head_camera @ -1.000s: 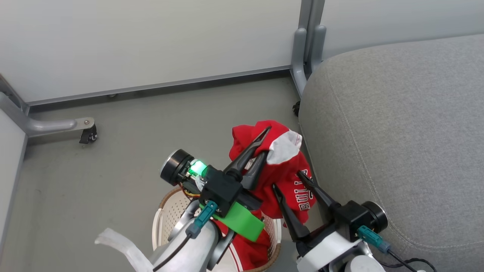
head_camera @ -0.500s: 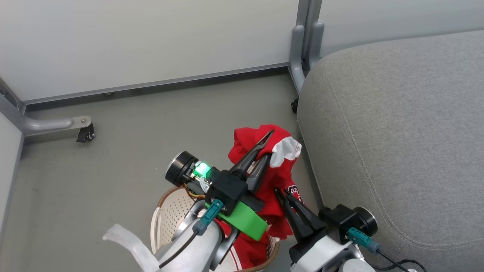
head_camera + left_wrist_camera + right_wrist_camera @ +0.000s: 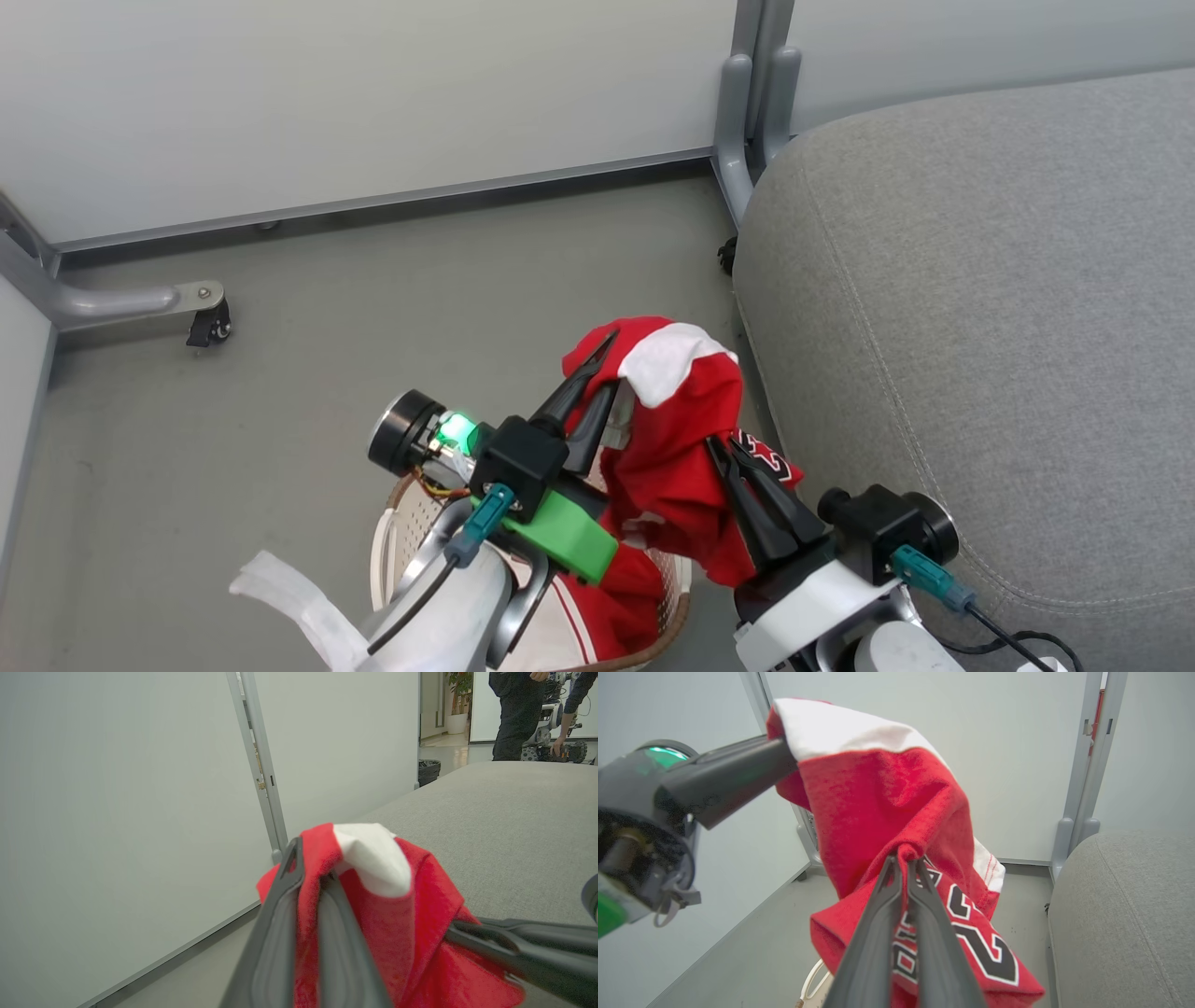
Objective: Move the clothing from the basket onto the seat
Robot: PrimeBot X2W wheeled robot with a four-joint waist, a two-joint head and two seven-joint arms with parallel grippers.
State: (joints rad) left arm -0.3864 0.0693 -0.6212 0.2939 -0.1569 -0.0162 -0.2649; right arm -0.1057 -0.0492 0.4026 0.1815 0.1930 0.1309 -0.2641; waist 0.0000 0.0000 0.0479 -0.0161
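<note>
A red garment (image 3: pixel 677 439) is being held up above the basket (image 3: pixel 408 499) by both grippers, just beside the rounded edge of the grey seat (image 3: pixel 980 327) and not on its cushion. Its long axis is being stretched slantwise across the head view, from a high end pointing away from the robot toward the pale wall panel (image 3: pixel 373 93) down to a low end pointing back toward the robot's right side. In the right wrist view it is being draped from upper left to lower right. The cloth is being shown as bright red knit, with a white panel (image 3: pixel 667 359) at the crest, white trim with red stitching along one edge, and black numerals outlined in white, a "2" being legible near the low end. The fingers of the left gripper (image 3: pixel 607 366) are being pressed together on the high end, red fabric being pinched between them just beside the white panel. The fingers of the right gripper (image 3: pixel 726 448) are being pressed together on a bunched fold just above the numerals, the printed tail being let hang below them. More red cloth (image 3: pixel 616 597) with white stripes is being cupped by the basket, which is being borne by the grey floor (image 3: pixel 327 373).
</note>
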